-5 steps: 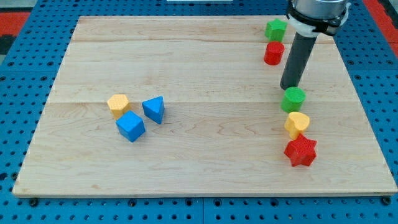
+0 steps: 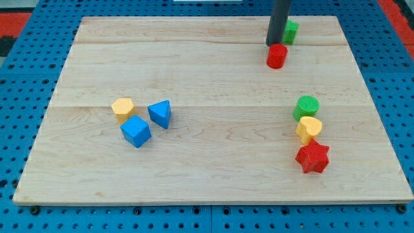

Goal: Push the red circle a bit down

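The red circle (image 2: 277, 55) is a small red cylinder near the top right of the wooden board (image 2: 207, 175). My tip (image 2: 273, 44) is at the upper edge of the red circle, touching or almost touching it, slightly to its left. A green block (image 2: 291, 31) sits just above and right of the red circle, partly hidden behind the rod.
A green cylinder (image 2: 306, 106), a yellow block (image 2: 309, 129) and a red star (image 2: 313, 157) line up down the right side. A yellow block (image 2: 122, 109), a blue triangular block (image 2: 160, 113) and a blue cube (image 2: 136, 131) cluster at the left.
The rod has moved from beside the green cylinder up and left to the top edge of the red circle. The red circle has shifted slightly left.
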### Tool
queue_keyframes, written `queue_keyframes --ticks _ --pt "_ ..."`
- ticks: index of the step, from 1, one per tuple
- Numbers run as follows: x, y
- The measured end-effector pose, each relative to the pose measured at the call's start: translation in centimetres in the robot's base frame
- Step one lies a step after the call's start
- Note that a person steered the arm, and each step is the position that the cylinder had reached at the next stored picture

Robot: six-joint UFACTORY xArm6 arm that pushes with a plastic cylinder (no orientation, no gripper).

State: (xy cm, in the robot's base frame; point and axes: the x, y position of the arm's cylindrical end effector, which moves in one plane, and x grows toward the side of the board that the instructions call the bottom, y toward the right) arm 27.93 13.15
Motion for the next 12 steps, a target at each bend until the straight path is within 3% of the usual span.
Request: queue_keyframes --ticks 1,2,3,5,6,7,8,9,11,12 --pt "1.2 -0.4" --pt "4.9 3.0" --pt "5.7 4.6" --pt "2.7 3.1" --pt "5.7 4.3" --pt "5.7 -1.0" --pt "7.0 -1.2" --pt "7.7 2.7" --pt "5.7 3.7" --pt "8.4 3.7"
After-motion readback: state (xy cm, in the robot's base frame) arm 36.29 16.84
